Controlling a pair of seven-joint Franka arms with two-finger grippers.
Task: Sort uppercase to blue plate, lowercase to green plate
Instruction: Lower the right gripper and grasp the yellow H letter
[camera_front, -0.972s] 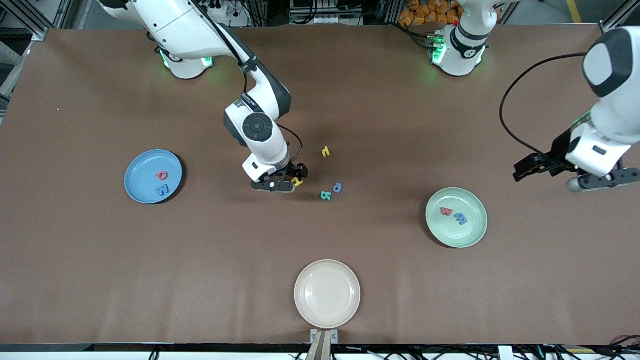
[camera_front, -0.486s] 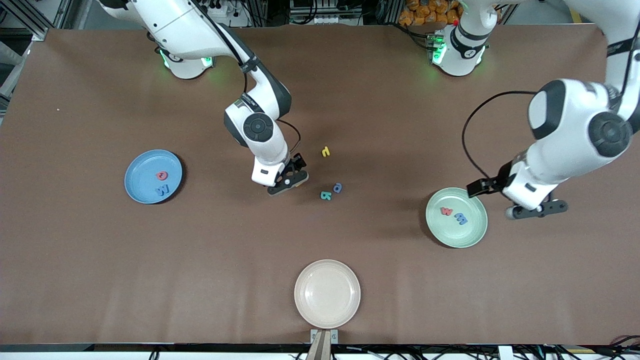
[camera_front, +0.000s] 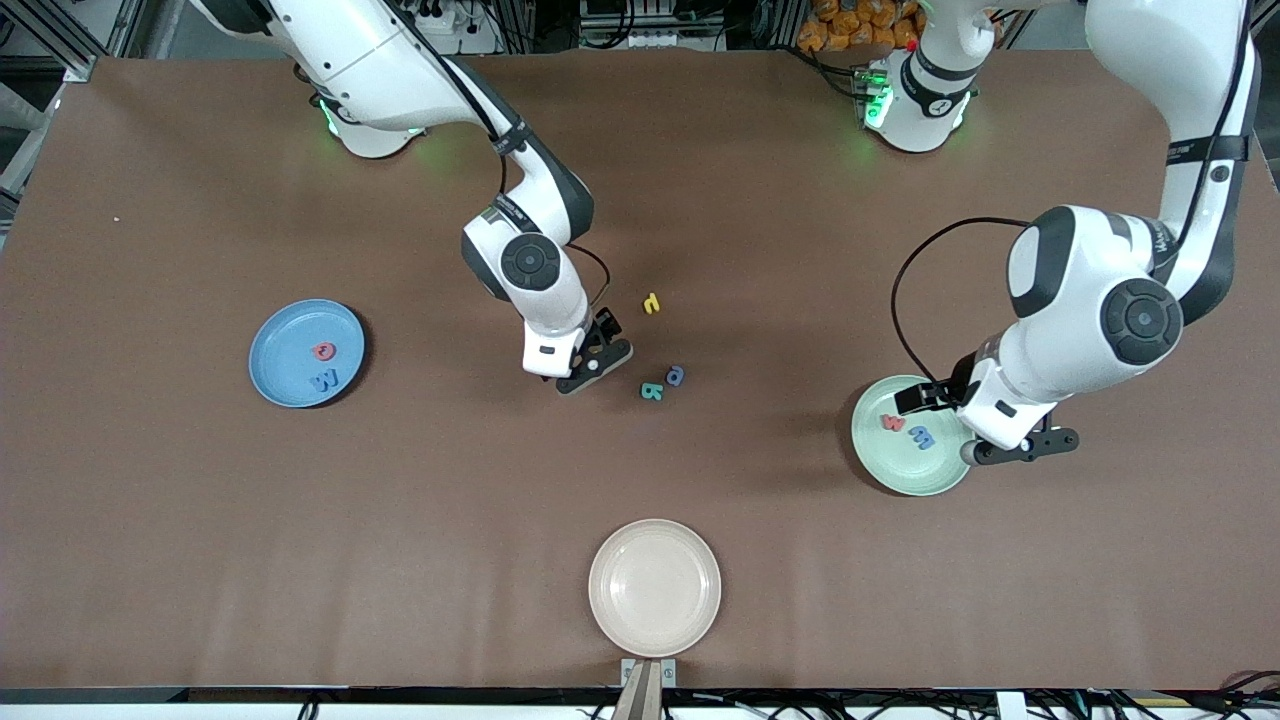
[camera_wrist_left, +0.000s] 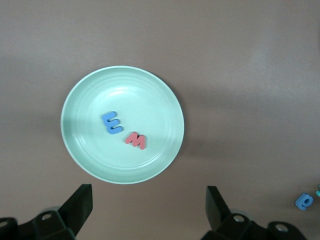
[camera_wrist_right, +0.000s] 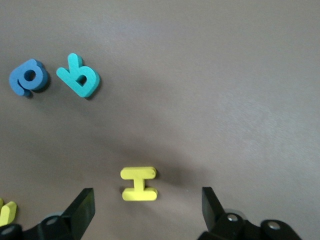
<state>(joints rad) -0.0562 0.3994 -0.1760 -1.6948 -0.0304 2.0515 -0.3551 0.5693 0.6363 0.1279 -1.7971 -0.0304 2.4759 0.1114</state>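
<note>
The yellow H (camera_wrist_right: 139, 183) lies flat on the table just off the gap of my open right gripper (camera_wrist_right: 147, 215). In the front view that gripper (camera_front: 595, 365) hides it. The teal letter (camera_front: 651, 391), a blue rounded letter (camera_front: 675, 376) and the yellow hooked letter (camera_front: 652, 303) lie close by. The blue plate (camera_front: 285, 325) holds the red Q (camera_front: 323, 351) and the blue M/W (camera_front: 324, 380). The green plate (camera_front: 940, 470) holds the red w (camera_front: 892, 423) and a blue E (camera_front: 921, 437). My left gripper (camera_front: 1022, 447) is open and empty beside the green plate's rim (camera_wrist_left: 150, 95).
A cream plate (camera_front: 654, 540) stands near the table's front edge, nearer to the camera than the loose letters. The left arm's big white elbow hangs over the table at its own end, above the green plate's side.
The left arm swung in from its end of the table to the green plate's rim. The right gripper turned and shifted a little over the yellow H.
</note>
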